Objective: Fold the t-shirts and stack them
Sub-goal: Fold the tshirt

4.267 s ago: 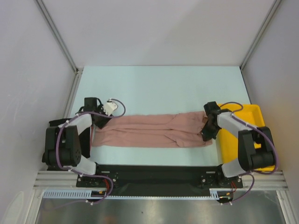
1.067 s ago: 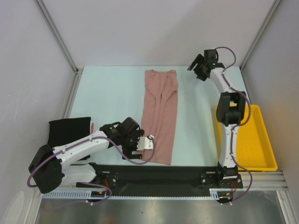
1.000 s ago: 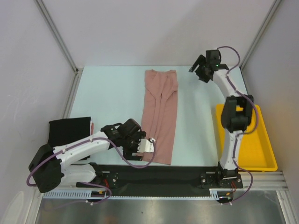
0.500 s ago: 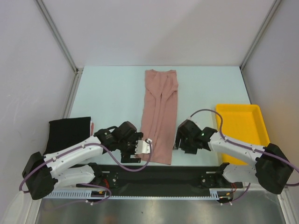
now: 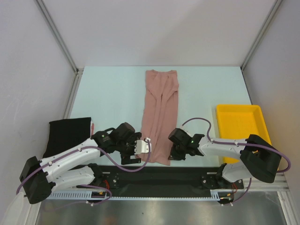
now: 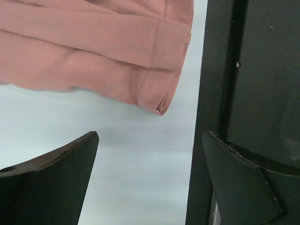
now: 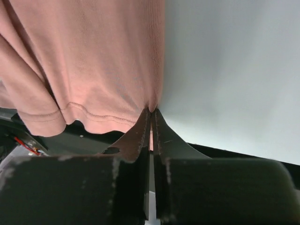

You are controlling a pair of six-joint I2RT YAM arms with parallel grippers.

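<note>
Change since half a second back: the right fingers [image 7: 149,123], then spread beside the cloth, have moved in and clamped on the near right corner of the pink t-shirt [image 5: 161,116]; a sliver of pink shows pinched between them in the wrist view. A second back that arm was stretched to the far end of the counter [image 5: 112,93]. The left fingers [image 5: 143,146] have barely shifted: spread wide, gripping nothing, low just beside the shirt's near left corner. Shirt itself unmoved. It lies flat mid-counter as a long narrow strip, folded lengthwise, running from far edge to near edge, its near hem reaching the black strip [image 5: 154,171]. Stitched hem and stacked layers show at the near corners; soft creases run along its length. The black t-shirt [image 5: 69,133] sits folded at the left edge, well apart. Yellow tray [image 5: 239,109] at right.
</note>
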